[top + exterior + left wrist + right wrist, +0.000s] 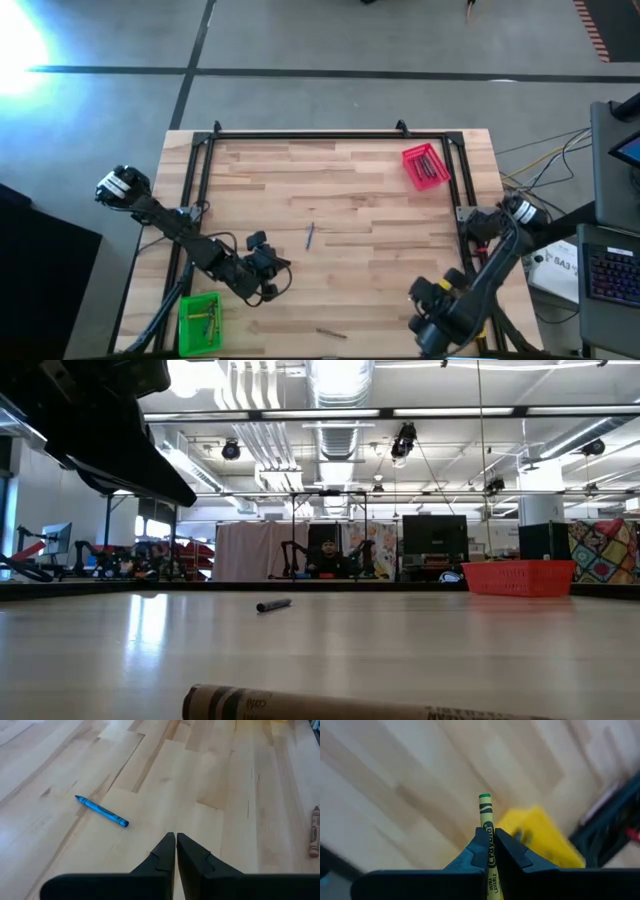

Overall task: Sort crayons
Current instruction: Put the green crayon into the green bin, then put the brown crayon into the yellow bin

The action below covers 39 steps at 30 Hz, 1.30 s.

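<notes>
A blue crayon (310,235) (102,811) lies flat on the wooden table near its middle. A brown crayon (332,334) (314,830) lies by the near edge. My left gripper (283,270) (175,840) is shut and holds nothing; it hovers left of the blue crayon. My right gripper (490,837) is at the near right of the table, shut on a yellow-green crayon (486,817). A yellow tray (540,837) shows just beyond it in the right wrist view. My right gripper pinches the yellow-green crayon by its paper wrapper (489,834) between the two fingers. The crayon lies along the fingers, and its green end (484,797) sticks out past the fingertips. It hangs clear of the table.
A green tray (200,322) with crayons in it sits at the near left corner. A red tray (425,166) holding crayons sits at the far right. A black frame (300,135) runs along the table's far and side edges.
</notes>
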Motion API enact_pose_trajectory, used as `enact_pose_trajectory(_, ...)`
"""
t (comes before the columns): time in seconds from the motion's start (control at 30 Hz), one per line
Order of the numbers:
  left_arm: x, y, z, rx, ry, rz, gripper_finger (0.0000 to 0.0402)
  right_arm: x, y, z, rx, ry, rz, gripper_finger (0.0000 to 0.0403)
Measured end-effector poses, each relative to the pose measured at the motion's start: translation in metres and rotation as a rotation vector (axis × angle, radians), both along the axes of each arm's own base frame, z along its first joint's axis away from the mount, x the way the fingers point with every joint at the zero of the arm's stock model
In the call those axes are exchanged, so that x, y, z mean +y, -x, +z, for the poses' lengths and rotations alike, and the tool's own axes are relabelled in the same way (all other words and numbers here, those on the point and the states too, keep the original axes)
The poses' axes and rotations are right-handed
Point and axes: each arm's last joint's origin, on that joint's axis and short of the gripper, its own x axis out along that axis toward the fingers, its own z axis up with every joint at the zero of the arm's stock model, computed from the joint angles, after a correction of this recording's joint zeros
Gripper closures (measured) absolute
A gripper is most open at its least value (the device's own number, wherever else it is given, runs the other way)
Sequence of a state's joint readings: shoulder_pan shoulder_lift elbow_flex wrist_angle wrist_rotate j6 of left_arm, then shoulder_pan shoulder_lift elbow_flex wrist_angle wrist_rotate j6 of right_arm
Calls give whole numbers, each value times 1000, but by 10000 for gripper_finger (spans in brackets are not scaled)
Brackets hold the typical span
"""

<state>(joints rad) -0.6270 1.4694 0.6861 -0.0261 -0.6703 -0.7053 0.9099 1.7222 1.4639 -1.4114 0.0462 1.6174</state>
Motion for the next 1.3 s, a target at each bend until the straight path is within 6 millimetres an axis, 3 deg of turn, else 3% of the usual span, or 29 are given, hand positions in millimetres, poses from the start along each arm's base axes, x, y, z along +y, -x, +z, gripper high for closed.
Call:
enact_pose_trajectory(0.23,4,-2,-1,8,-1,20,396,14,24,-4,79,-27,-75,390)
enact_pose_trajectory(0.43,14,-7,-1,13,0,56,322,18,40,-8,106,15,-148,380)
enact_pose_trajectory(0.63,20,-11,-2,19,-15,74,225,18,48,-16,101,48,-141,296)
enact_pose_trajectory(0.8,21,-11,-2,21,-16,74,179,13,48,-18,51,123,-106,238)
enact_pose_trajectory(0.93,21,-11,-2,17,-9,78,172,8,37,-17,-34,154,-67,228)
enact_pose_trajectory(1.07,19,-16,1,-47,0,93,175,3,15,-13,-245,219,53,227)
enact_pose_trajectory(1.2,11,-26,1,-119,-14,15,176,10,-20,-14,-537,225,292,227)
enact_pose_trajectory(1.3,5,-31,-6,-123,-11,-25,176,20,-53,-16,-661,94,476,227)
